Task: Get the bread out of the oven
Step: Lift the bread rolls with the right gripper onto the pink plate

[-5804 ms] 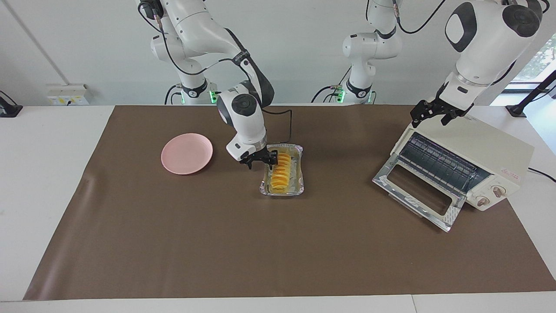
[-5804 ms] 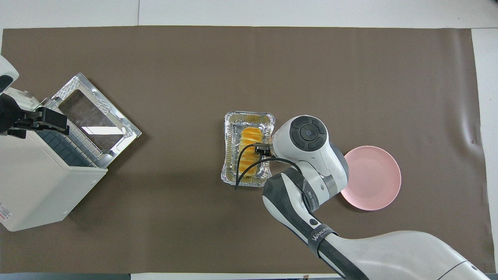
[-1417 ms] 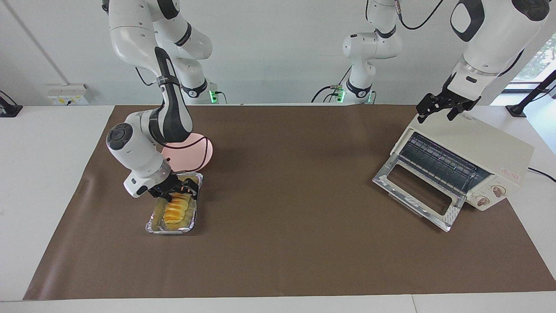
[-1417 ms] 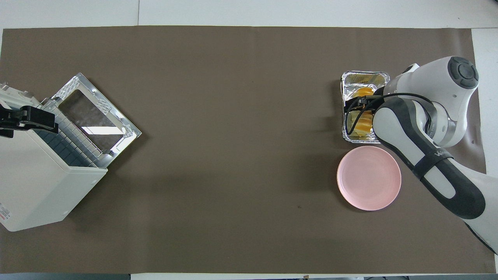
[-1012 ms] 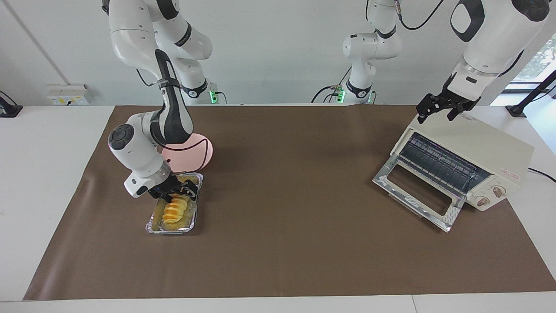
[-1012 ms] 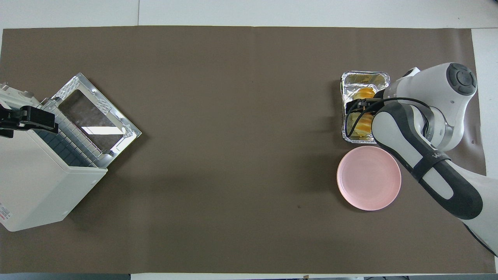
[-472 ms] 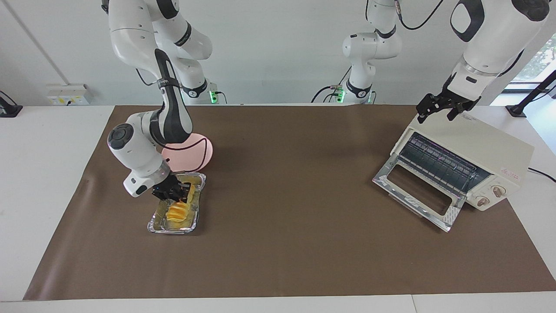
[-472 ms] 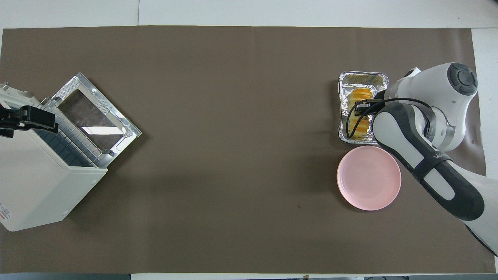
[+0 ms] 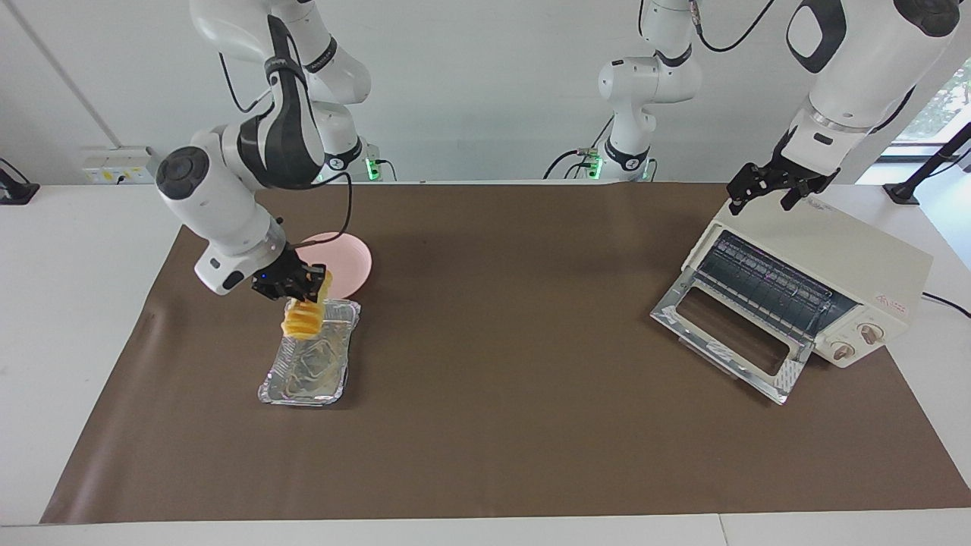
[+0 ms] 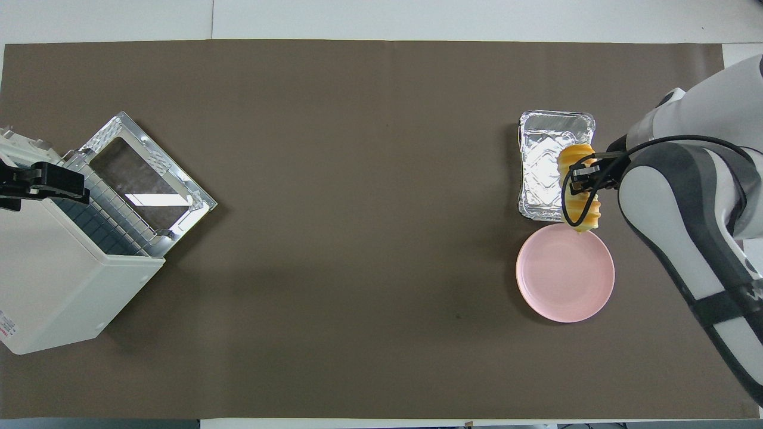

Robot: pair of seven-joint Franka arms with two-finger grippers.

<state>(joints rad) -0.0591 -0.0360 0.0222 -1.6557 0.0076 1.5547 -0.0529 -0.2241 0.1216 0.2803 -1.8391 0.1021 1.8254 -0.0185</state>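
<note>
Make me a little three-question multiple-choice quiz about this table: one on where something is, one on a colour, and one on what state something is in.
1. Where is the small golden-yellow ridged loaf of bread?
A. On the oven's rack
B. Held in the air by the right gripper
C. Lying on the plate

2. What colour is the round plate?
A. Pink
B. Blue
C. Green

3. In what state is the door of the cream-white toaster oven?
A. Shut
B. Taken off
C. Folded down open

Answers:
1 B: the gripper is shut on the loaf, which hangs above the crinkled silver foil tray, near the plate.
2 A: the plate is pink in both views.
3 C: the glass door lies down in front of the oven, and the dark wire rack shows.

The left gripper waits over the oven's top.
</note>
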